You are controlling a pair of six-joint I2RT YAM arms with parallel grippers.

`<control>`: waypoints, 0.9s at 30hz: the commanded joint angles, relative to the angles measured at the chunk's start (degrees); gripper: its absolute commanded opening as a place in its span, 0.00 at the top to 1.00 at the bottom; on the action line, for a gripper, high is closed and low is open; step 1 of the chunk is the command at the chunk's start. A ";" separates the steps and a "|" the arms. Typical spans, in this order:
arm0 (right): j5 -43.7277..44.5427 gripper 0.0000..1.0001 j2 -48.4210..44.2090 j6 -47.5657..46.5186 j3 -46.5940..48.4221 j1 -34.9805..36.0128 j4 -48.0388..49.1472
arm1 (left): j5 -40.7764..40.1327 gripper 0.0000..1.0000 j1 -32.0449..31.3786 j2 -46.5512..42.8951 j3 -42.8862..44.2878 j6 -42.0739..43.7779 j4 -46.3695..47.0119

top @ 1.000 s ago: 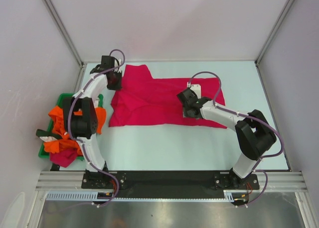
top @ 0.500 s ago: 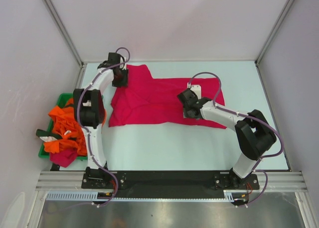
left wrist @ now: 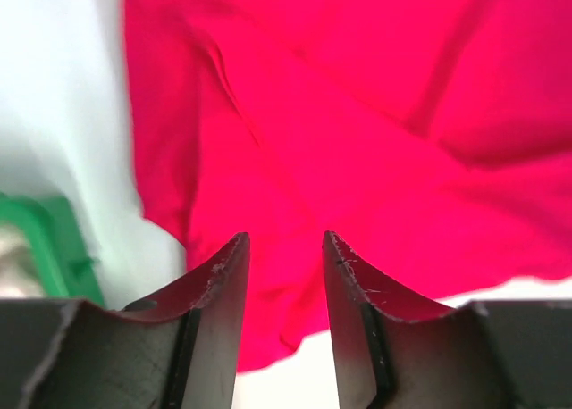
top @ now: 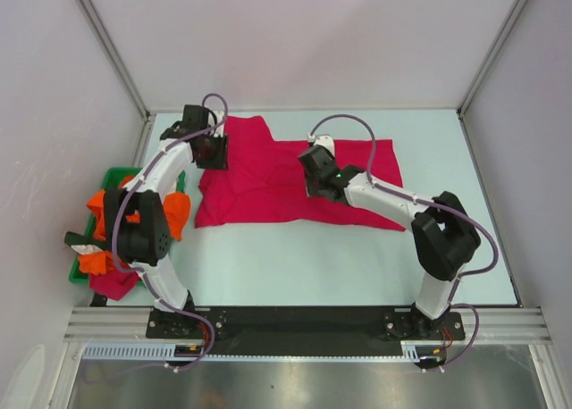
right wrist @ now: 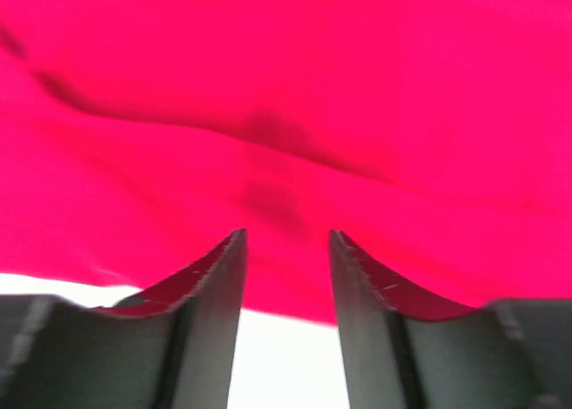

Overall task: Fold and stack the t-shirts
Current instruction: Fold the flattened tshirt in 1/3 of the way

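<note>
shirt: wrinkled crimson cloth t-shirt (top: 268, 181) spread on pale tabletop (top: 357, 257), long axis left-to-right | left gripper (left wrist: 284, 239): jaws parted, holding nothing, over shirt's left end, nearer that edge | right gripper (right wrist: 287, 235): jaws parted, holding nothing, over shirt's middle

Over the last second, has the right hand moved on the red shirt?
Yes. The right hand slid left and toward the far edge of the table, and is now nearer the middle of the red shirt.
</note>
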 commanded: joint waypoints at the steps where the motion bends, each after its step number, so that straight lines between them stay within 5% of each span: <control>1: -3.14 0.57 5.73 -3.42 6.61 2.45 5.05 | 2.46 0.58 -0.31 -1.84 -4.89 0.91 -3.17; 11: -7.80 0.61 16.83 -2.64 21.91 4.73 4.08 | 2.90 0.56 -0.31 -2.11 -9.91 -0.24 0.68; 18: -4.56 0.61 15.17 -2.63 18.58 5.17 2.86 | 3.52 0.57 -3.55 2.64 -7.18 -0.94 2.62; 27: -0.24 0.59 5.67 2.20 0.57 -1.06 4.87 | -3.51 0.57 -7.96 6.59 -5.87 -2.34 5.35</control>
